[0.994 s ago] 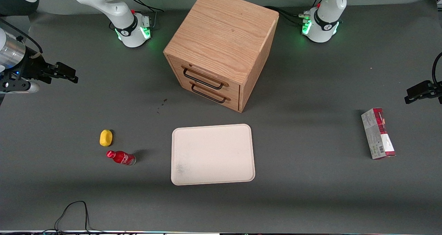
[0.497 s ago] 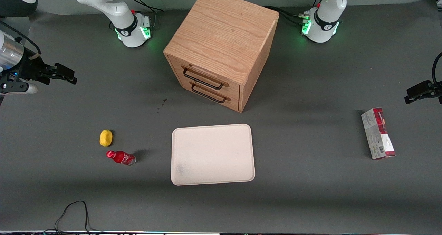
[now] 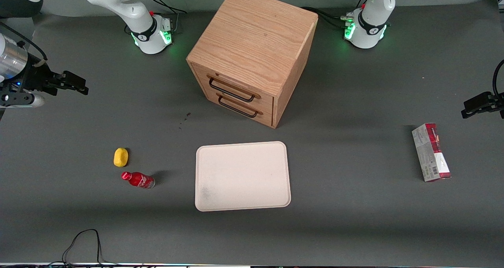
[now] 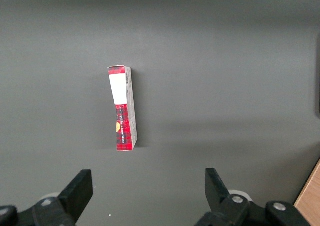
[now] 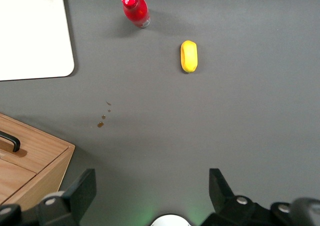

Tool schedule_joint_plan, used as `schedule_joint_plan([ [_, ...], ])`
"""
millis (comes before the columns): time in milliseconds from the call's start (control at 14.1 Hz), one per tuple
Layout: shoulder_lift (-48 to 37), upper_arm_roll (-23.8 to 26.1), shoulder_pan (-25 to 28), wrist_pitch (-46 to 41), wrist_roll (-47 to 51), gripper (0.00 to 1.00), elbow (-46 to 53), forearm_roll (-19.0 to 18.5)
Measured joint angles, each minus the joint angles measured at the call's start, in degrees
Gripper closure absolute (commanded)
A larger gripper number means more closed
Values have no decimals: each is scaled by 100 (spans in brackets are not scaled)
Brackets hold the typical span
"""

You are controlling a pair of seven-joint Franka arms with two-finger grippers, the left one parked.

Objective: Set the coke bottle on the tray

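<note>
The coke bottle, small and red with a red cap, is on the dark table beside the tray, toward the working arm's end. It also shows in the right wrist view. The cream-white tray lies flat in front of the cabinet's drawers and holds nothing; one corner shows in the right wrist view. My right gripper hangs open and empty above the table at the working arm's end, well apart from the bottle and farther from the front camera. Its jaws stand wide apart.
A yellow oval lump lies close by the bottle, between it and the gripper. The wooden cabinet with two closed drawers stands mid-table. A red-and-grey carton lies toward the parked arm's end. A black cable loops at the table's near edge.
My right gripper has shifted only very slightly. The bottle, the tray and the other things have not moved.
</note>
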Motion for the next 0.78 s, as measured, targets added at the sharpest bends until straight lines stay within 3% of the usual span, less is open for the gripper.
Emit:
schedule_joint_plan([
  [781,1862,110,81,-428,34,0,2022,238],
])
